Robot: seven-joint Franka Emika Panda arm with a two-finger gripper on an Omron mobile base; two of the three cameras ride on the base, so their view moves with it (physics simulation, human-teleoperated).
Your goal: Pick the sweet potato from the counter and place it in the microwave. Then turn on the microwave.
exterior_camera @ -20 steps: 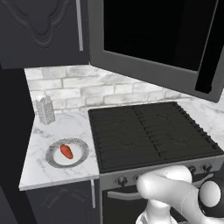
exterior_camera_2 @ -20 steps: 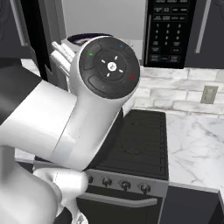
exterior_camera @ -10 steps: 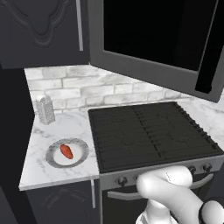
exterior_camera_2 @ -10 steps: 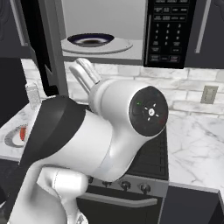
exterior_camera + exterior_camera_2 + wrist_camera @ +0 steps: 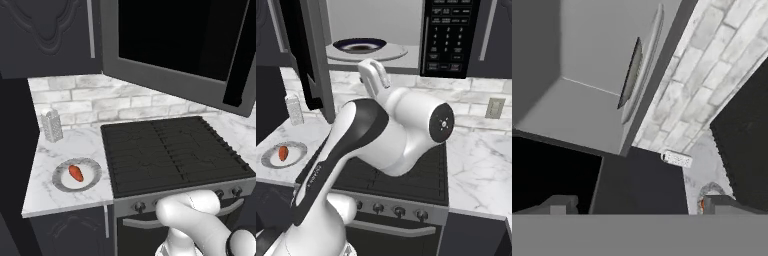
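Note:
The sweet potato point(image 5: 76, 173) is a small orange-red lump lying on a grey plate point(image 5: 91, 181) on the marble counter point(image 5: 65, 145), left of the stove. From the right it is the same sweet potato point(image 5: 283, 153), on the plate point(image 5: 297, 151). The microwave point(image 5: 448, 35) hangs above with its door point(image 5: 175, 45) swung open, and a round plate point(image 5: 363, 47) lies in its pale interior. My gripper point(image 5: 643, 206) is open and holds nothing. It is raised near the microwave opening. In the rolled hand view the sweet potato point(image 5: 702, 204) peeks out beside one fingertip.
The black ridged stovetop point(image 5: 170, 150) fills the middle, with knobs point(image 5: 398, 211) along its front. A pale box grater point(image 5: 51, 125) stands at the back of the counter by the brick wall. The open microwave door point(image 5: 303, 50) juts out over the counter's left side. My arm point(image 5: 391, 130) blocks much of the right base view.
My arm has swung and its big joints have shifted down and right in the right base view, uncovering the microwave interior. The sweet potato and plate have not moved.

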